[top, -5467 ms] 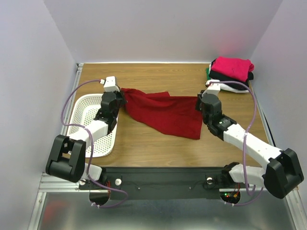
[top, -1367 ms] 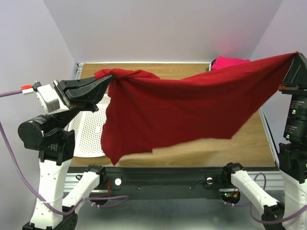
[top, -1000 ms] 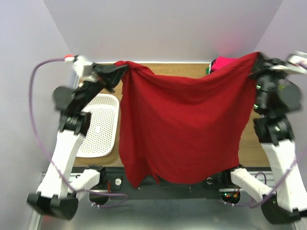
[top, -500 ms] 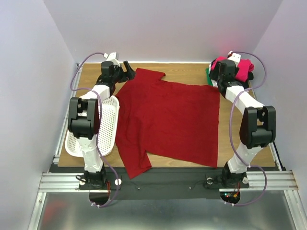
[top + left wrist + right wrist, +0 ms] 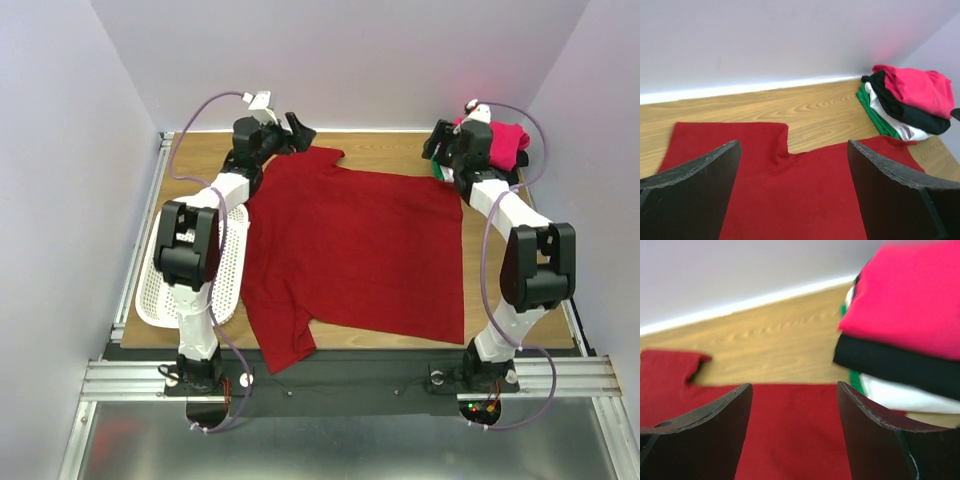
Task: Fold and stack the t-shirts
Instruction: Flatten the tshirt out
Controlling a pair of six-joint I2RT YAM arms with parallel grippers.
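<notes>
Progress is partway: a folded stack of bright pink, black, white and green cloth t-shirts sits just beyond the far right corner of the large dark red cloth t-shirt. That shirt lies spread flat and unfolded on the wooden table, so its folding and stacking look to be what is left. The left gripper hovers at its far left sleeve and the right gripper at its far right corner. Both have their jaws wide apart and hold nothing. The shirt's near sleeve hangs over the table edge. A white perforated plastic basket crowds its left side. Bare wood shows beyond and to the right of it.
</notes>
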